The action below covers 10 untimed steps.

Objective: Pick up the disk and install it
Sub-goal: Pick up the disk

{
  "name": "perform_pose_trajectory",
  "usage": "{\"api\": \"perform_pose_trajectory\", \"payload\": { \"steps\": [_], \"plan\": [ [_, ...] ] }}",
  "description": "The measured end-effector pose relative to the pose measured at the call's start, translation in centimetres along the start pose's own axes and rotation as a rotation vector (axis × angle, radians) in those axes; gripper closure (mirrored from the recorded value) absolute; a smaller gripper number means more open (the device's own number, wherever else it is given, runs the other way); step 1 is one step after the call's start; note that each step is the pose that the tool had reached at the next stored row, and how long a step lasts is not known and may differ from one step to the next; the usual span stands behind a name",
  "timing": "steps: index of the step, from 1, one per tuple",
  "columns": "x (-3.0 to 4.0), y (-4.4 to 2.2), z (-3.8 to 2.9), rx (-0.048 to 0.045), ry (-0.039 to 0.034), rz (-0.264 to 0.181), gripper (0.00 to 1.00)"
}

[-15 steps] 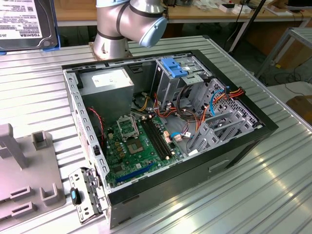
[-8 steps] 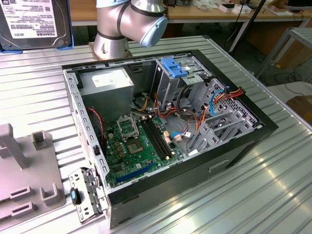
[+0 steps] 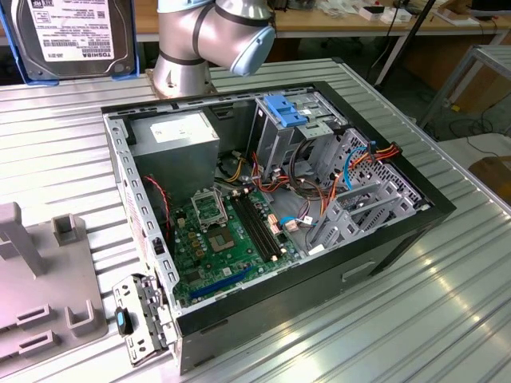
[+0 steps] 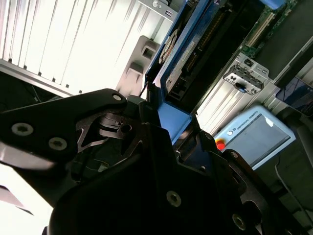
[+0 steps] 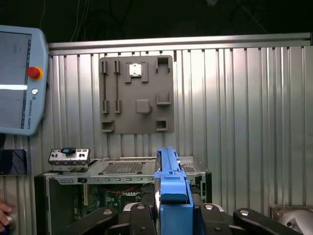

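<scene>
The disk (image 3: 73, 36), a grey metal drive with a white label in a bright blue carrier frame, hangs at the exterior view's top left, above the ribbed table and left of the arm (image 3: 209, 36). In the first wrist view the disk (image 5: 171, 188) stands edge-on, and my gripper (image 5: 172, 218) is shut on its blue frame from both sides. The second wrist view shows the same grip: the gripper (image 4: 166, 134) clamps the blue frame of the disk (image 4: 188, 51). The open computer case (image 3: 435, 209) lies below and to the exterior view's right of the disk.
Inside the case, a second blue carrier (image 3: 286, 109) sits on the drive cage, among cables and the green motherboard (image 3: 219, 239). A grey fixture plate (image 3: 40, 295) lies at the exterior view's left. A teach pendant (image 5: 19, 78) and a person's hand (image 5: 4, 215) appear in the first wrist view.
</scene>
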<state>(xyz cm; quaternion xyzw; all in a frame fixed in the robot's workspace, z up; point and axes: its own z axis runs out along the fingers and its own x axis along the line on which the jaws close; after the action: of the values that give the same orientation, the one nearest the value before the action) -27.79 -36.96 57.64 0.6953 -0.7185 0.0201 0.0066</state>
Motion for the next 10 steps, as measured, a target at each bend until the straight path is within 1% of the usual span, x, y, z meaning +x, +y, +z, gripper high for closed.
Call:
{"api": "perform_pose_trajectory", "payload": {
  "steps": [2, 5, 10],
  "plan": [
    [-0.01, -0.37, 0.01, 0.0000, 0.0000, 0.000, 0.63],
    [-0.03, -1.11, 0.02, 0.0001, -0.0001, 0.000, 0.63],
    [-0.07, -2.02, 0.04, 0.0001, -0.0001, 0.000, 0.63]
  ]
}}
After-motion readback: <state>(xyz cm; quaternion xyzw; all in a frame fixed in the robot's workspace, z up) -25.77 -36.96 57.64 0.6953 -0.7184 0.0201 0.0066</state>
